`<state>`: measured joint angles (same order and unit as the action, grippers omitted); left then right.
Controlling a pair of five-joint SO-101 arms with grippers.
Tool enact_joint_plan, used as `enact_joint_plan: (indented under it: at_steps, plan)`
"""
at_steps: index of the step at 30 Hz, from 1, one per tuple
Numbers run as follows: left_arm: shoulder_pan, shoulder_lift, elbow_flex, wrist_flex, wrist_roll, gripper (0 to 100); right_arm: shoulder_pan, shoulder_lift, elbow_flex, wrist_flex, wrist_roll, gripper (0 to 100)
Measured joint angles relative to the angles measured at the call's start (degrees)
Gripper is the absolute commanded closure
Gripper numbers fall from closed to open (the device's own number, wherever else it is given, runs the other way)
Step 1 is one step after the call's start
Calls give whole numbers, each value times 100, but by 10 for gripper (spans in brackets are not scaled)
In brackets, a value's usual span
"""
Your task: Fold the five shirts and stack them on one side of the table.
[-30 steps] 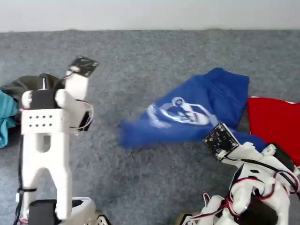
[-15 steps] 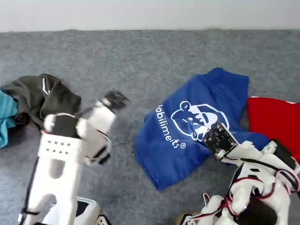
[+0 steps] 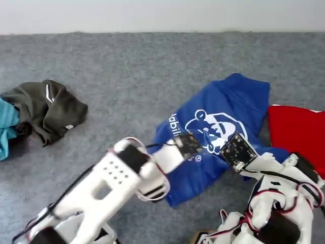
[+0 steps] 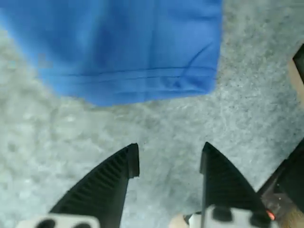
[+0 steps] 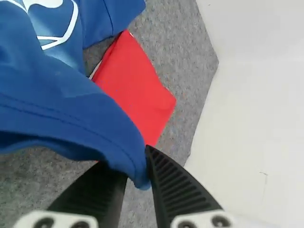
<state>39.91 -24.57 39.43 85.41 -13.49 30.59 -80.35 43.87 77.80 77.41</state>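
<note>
**Desk:** What are the two tools doing?

**Photographer:** The left gripper (image 4: 169, 152) hangs over bare table (image 4: 71, 123) with its fingers (image 4: 109, 180) spread and nothing between them. The hem of the blue shirt (image 4: 128, 42) lies just ahead of the tips, not touching. The right gripper (image 5: 135, 164) is pinched on a stitched edge of the same shirt, with the cloth draped over one finger.

**Desk:** How will the shirt handle?

**Photographer:** Light, soft and limp, by the look of it — it sags and creases wherever nothing supports it. A single pinch would likely drag a bunch of cloth, not a flat panel. The better hold for the left gripper is probably the hem corner nearest its tips, on the doubled stitching. With the right gripper holding its edge, the two holds could draw a straight fold line.

**Desk:** And room to work?

**Photographer:** It is tight past the right gripper. A red shirt (image 5: 130, 80) lies right against the blue one, and the grey surface ends just beyond it. From the high view, open table (image 3: 127, 66) runs out from the left gripper on the side away from the right one, toward a dark shirt (image 3: 48, 107) and a teal shirt (image 3: 6, 127), both well apart. The arms sit close together over the blue shirt, so a wide sweep risks a knock.
</note>
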Motion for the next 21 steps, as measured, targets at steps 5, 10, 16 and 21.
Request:
enact_joint_plan:
  at_steps: [5,10,16,21]
  plan:
    - [404,1073,-413,-352,176,785,0,0,9,0,0,988]
    - [765,2022,-967,-501,237,785,0,0,9,0,0,988]
    - [914,3059,-1345,-853,246,785,0,0,9,0,0,988]
    - [923,3727,-1591,-976,246,786,0,0,9,0,0,988]
